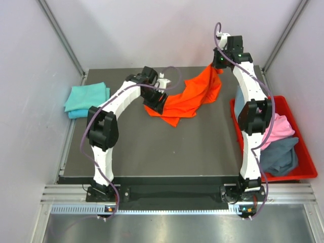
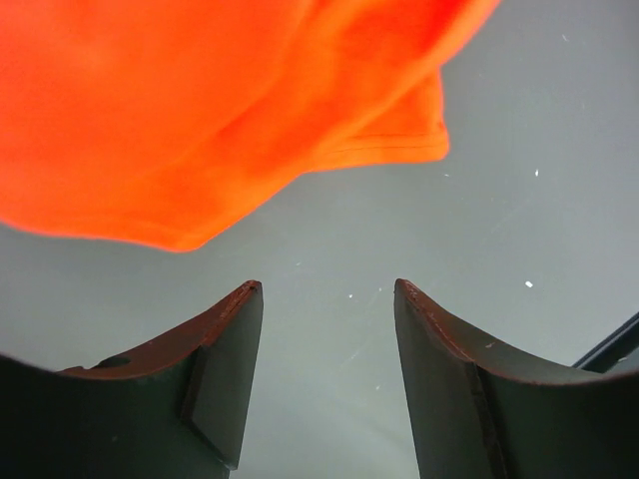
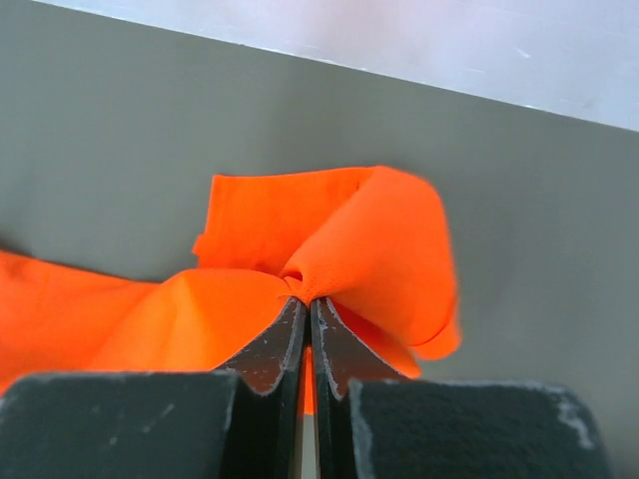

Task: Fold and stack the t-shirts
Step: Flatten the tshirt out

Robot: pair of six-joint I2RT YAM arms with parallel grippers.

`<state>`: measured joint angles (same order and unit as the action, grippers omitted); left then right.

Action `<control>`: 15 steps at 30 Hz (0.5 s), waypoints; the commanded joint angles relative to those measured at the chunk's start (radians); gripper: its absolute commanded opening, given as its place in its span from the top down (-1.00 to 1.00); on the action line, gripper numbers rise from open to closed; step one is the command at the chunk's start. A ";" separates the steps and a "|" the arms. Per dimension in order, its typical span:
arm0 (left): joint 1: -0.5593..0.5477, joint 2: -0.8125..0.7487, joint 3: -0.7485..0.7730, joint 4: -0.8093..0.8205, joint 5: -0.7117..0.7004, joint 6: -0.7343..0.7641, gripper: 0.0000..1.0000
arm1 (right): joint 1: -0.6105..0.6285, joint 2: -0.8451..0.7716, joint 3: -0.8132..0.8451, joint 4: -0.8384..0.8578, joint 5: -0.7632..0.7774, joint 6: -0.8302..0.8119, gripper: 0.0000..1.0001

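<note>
Judging from how things lie, the work is about at its middle. Folded teal cloth shirts (image 1: 87, 98) rest in a flat pile at the left edge of the dark grey table (image 1: 192, 147), so this part seems done. A crumpled pink cloth shirt (image 1: 283, 126) and a grey-blue cloth shirt (image 1: 281, 154) lie unfolded inside the rigid red plastic bin (image 1: 298, 174) at the right side; they are not yet handled. The bright orange cloth t-shirt (image 1: 187, 98) is the one in work. It lies bunched and wrinkled on the far half of the table, between the two arms, neither spread flat nor folded. I think it must first be stretched out, then folded and put on the teal pile, and after that come the two shirts from the bin.

The right gripper (image 3: 305, 299) has its jaws pressed together on a pinch of the orange cloth. The fabric gathers into a small knot at the fingertips and fans out on both sides. In the top view this corner is lifted at the far right of the table. The left gripper (image 2: 324, 289) has its jaws wide apart and holds nothing; between them only bare table shows. The edge of the orange shirt hangs just beyond its fingertips, near but, as far as I can see, not touching them.
</note>
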<state>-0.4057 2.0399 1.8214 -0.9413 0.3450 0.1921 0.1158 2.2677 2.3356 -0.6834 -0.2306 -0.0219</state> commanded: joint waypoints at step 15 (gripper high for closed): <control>-0.254 0.141 0.056 0.019 -0.139 0.139 -0.24 | -0.082 0.030 0.120 0.070 -0.061 0.048 1.00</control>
<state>-0.6624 2.1429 1.8278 -0.9295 0.2295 0.3210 0.0582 2.2868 2.4092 -0.6582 -0.2596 -0.0059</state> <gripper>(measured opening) 0.616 0.008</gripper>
